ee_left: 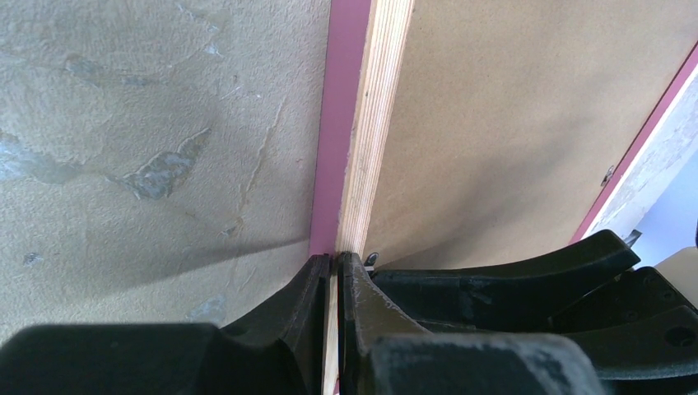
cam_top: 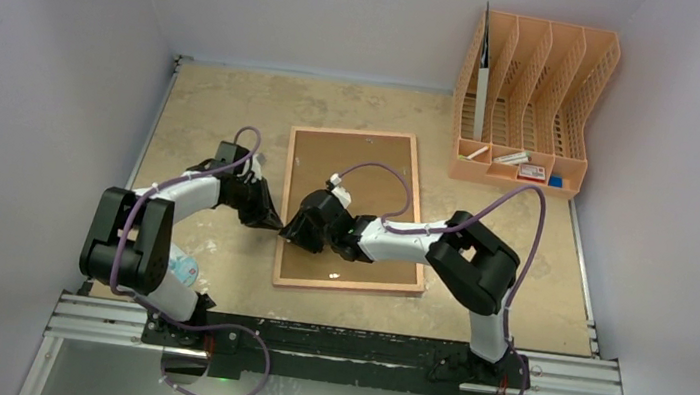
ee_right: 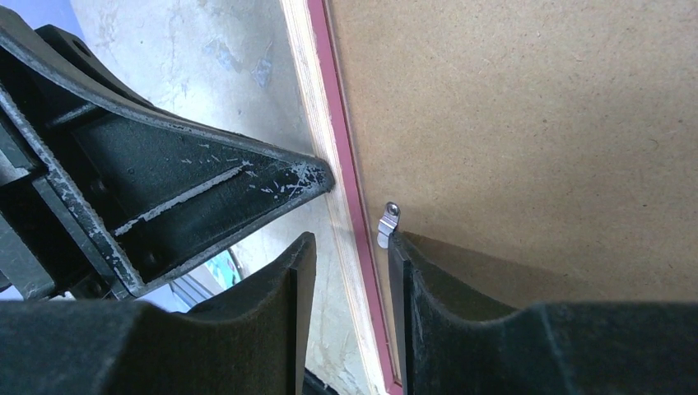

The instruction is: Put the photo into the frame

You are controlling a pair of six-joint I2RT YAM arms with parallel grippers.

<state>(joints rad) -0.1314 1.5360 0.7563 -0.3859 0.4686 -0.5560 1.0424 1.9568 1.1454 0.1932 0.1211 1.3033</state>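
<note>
Nearest me, both arms reach in from the near edge of the table [cam_top: 216, 111] toward one spot: low down on the left long side of the frame [cam_top: 345, 284]. It lies flat, back up, mid-table, with the brown backing sheet [cam_top: 368, 180] seated inside its rails.

Left gripper [ee_left: 336, 263]: tips pinched on the outer rail, pale ply edge caught between them, pink edge just outside. Reads as a steadying hold, so the frame cannot slide while the other arm works.

Right gripper [ee_right: 350, 263]: jaws apart, holding nothing, straddling the same rail just beside the left one's tip. One finger [ee_right: 428, 296] stands right against a small metal tab [ee_right: 387, 224] screwed at the inner pink lip. My guess is that the tab is the target, to be swung either clear of the backing or over it. Cannot tell which, nor whether it overlaps the sheet now.

No sure sight of the photo. No sea or cliffs show anywhere. It may lie under the backing, hidden.

Far right corner: orange file rack [cam_top: 542, 80], well apart from the frame. A thin flat sheet [cam_top: 482, 83] stands upright in its leftmost slot, too small to tell whether it is the print. A few small oddments sit in the rack's front tray
</note>
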